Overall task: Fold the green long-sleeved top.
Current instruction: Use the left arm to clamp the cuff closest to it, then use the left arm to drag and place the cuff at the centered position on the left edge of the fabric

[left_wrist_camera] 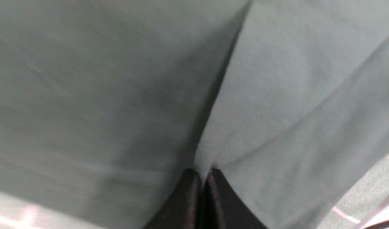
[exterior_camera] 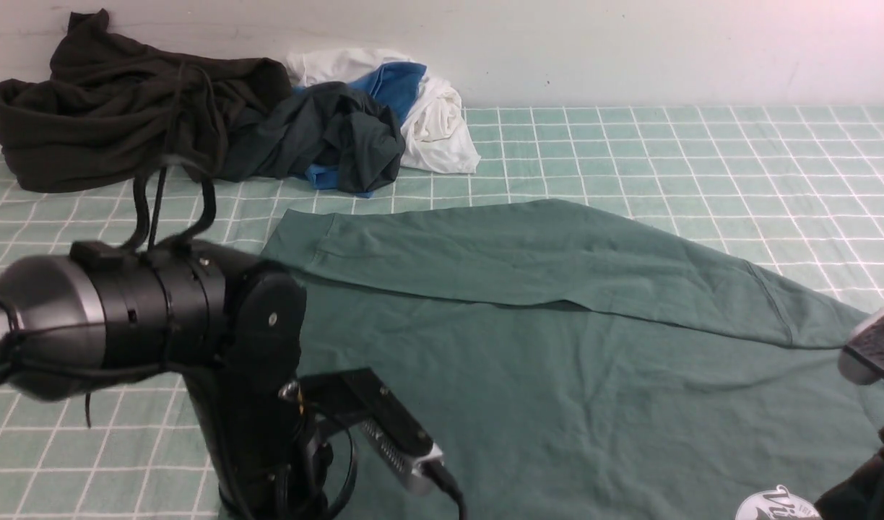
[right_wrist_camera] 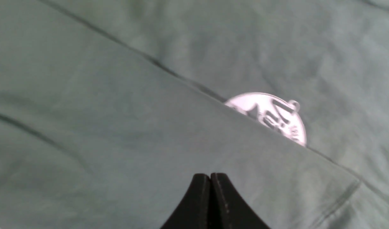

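Fabric of the green top (exterior_camera: pixel 471 375) sits pinched in the left tool (left_wrist_camera: pixel 202 181), angled downward.

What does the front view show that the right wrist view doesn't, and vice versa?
Front view only: the crumpled dark brown garment, the blackish-green garment, white cloth, blue cloth and the left arm.
Right wrist view only: a green fabric edge cutting across the logo.
Both: the right arm's shut jaws, the green long-sleeved top and part of its round white logo.
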